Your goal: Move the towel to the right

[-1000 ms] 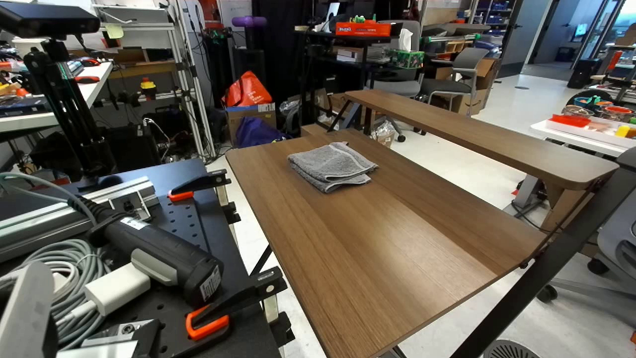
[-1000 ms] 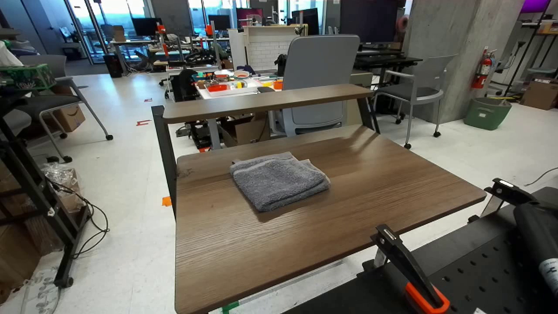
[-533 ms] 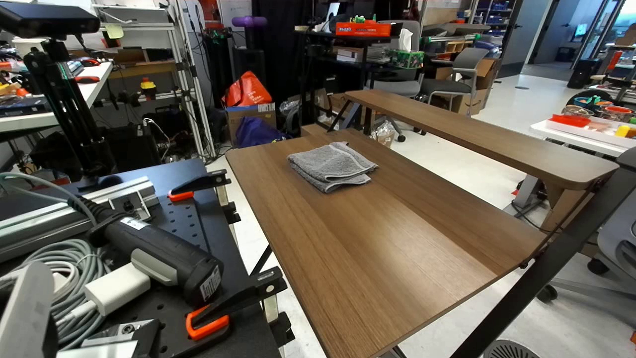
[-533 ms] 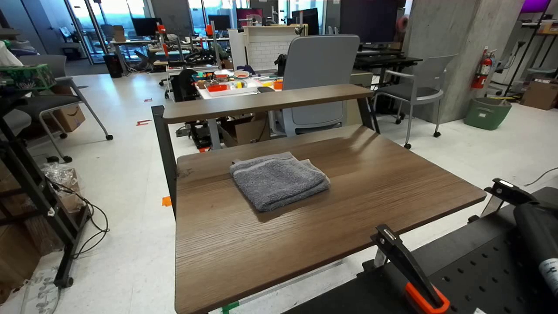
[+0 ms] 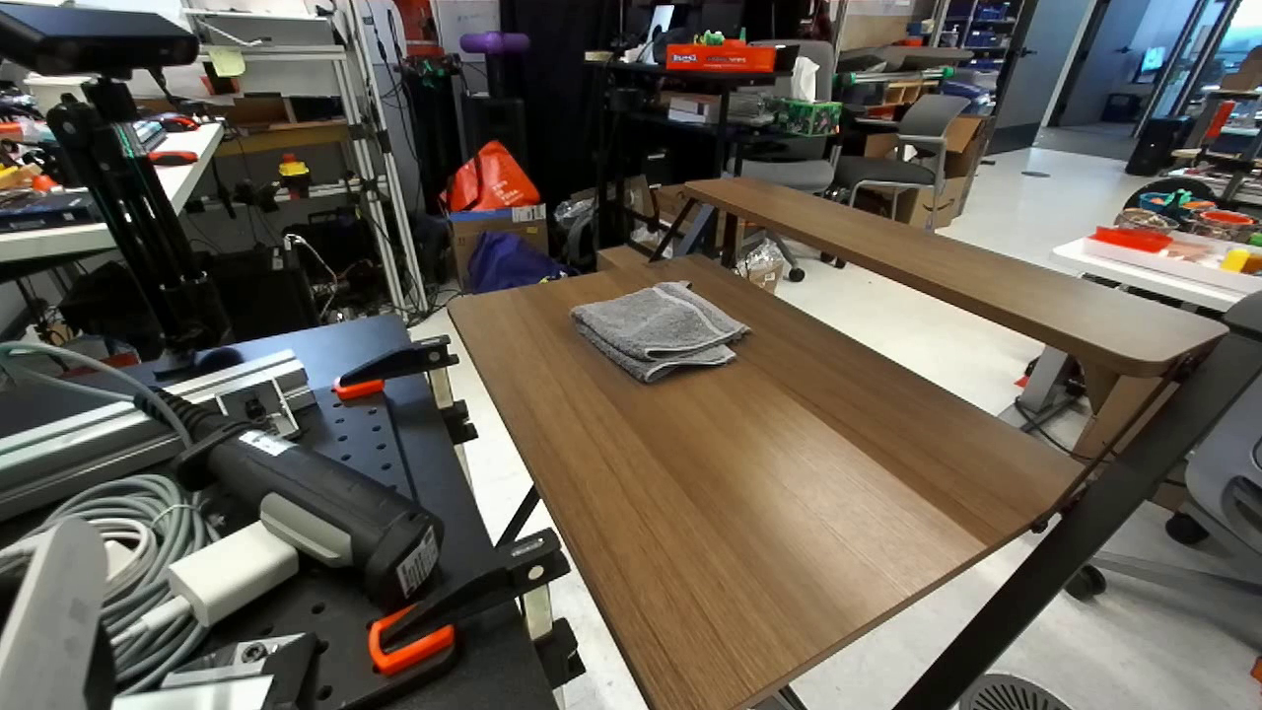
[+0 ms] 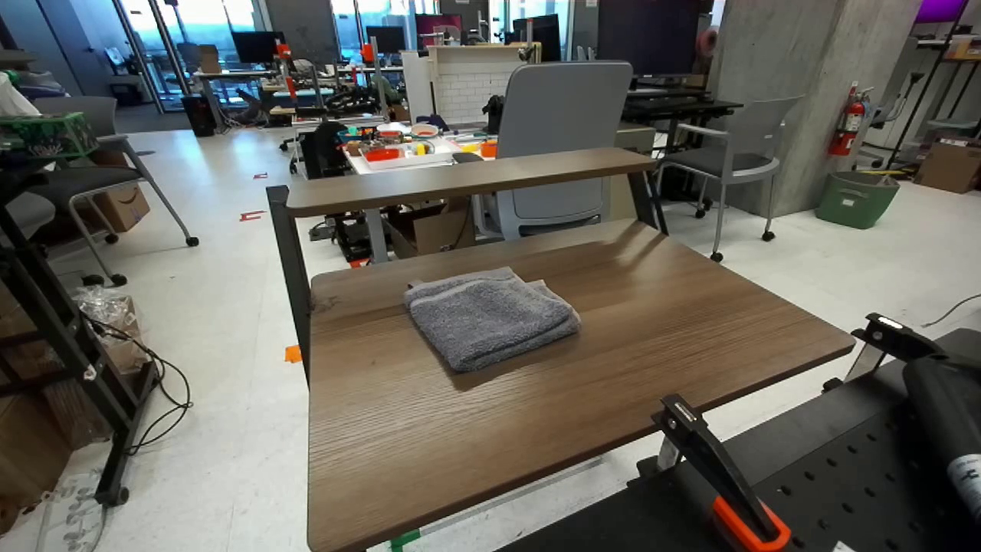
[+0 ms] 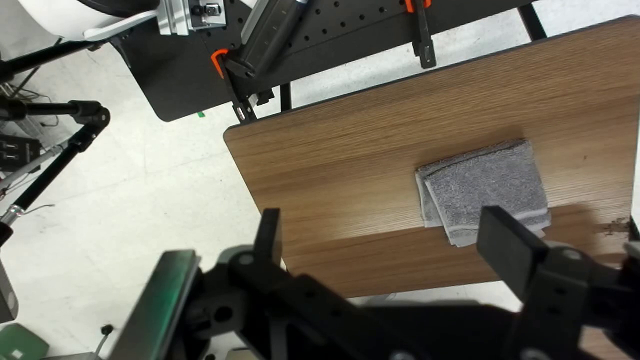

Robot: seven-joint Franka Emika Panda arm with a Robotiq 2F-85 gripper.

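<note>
The towel (image 5: 656,323) is a grey folded cloth with lighter edge bands and layered edges. It lies flat on the brown tabletop (image 5: 749,513) in both exterior views (image 6: 490,318). In the wrist view the towel (image 7: 487,182) lies right of centre, partly behind the right finger. My gripper (image 7: 381,210) comes in from the bottom of the wrist view. Its jaws stand wide apart with nothing between them. It appears to be above the tabletop, and I see no contact with the towel. The gripper does not show in the exterior views.
A raised brown shelf (image 6: 467,181) on dark legs runs along one long side of the table. A black perforated bench (image 5: 365,434) adjoins the opposite side, with orange-handled clamps (image 5: 414,646), a black handheld tool (image 5: 315,503) and coiled cables (image 5: 163,523).
</note>
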